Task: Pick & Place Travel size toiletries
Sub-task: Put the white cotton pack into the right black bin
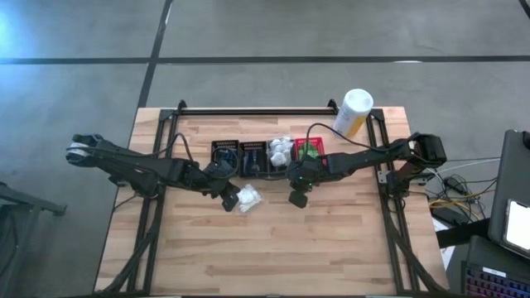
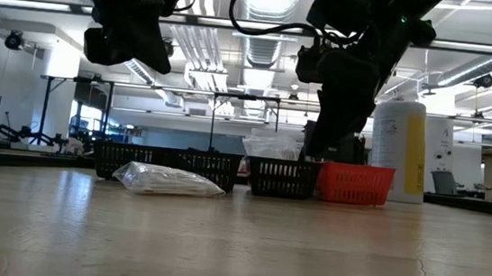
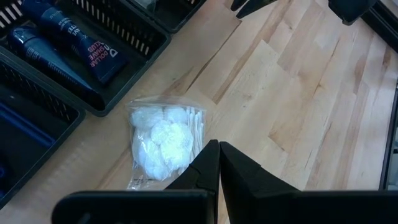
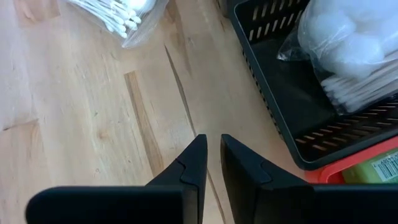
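Two arms hang over the desk (image 1: 331, 240). One white bundle (image 1: 248, 199) lies loose before the baskets (image 1: 252, 157), long axis toward them. Left claw (image 1: 228, 200) clenched, empty, beside it; right claw (image 1: 297, 199) nearly clenched, empty. Risk: clenched fingers shove the slippery bag away.

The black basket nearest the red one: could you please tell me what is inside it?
The black basket holds a clear bag of cotton balls and swabs. Its floor beneath the bag is hidden.
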`<act>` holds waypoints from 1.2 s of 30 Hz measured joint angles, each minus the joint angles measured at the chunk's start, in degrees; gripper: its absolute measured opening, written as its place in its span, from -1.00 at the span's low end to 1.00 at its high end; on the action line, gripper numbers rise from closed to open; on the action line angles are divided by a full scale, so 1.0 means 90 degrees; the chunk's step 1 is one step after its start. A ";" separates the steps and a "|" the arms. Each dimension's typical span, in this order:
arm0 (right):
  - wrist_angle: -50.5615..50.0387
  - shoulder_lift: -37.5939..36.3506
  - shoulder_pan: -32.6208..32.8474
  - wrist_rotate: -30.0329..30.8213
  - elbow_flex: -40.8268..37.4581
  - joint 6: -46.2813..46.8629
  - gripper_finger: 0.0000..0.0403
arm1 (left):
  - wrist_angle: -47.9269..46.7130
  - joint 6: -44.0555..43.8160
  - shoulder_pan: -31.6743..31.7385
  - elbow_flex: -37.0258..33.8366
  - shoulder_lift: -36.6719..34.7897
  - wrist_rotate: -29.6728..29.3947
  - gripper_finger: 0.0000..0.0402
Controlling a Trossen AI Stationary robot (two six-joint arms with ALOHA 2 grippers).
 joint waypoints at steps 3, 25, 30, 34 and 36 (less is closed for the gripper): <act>0.0002 0.0000 0.0000 -0.0002 0.0000 0.0000 -0.76 | 0.0001 0.0000 0.0000 0.0000 0.0000 0.0002 -0.93; 0.0163 0.0000 0.0000 -0.0002 0.0001 -0.0186 -0.81 | -0.0001 0.0000 0.0005 0.0000 -0.0002 0.0002 -0.93; 0.0303 0.0000 -0.0002 -0.0001 0.0000 -0.0189 -0.83 | -0.0001 0.0000 0.0002 0.0000 -0.0002 0.0002 -0.93; 0.0443 0.0000 -0.0002 -0.0002 0.0002 -0.0165 -0.89 | -0.0001 0.0000 0.0002 0.0000 -0.0002 0.0000 -0.93; 0.0548 0.0000 -0.0002 -0.0001 0.0002 -0.0164 -0.91 | -0.0003 0.0000 0.0002 0.0000 -0.0002 0.0001 -0.93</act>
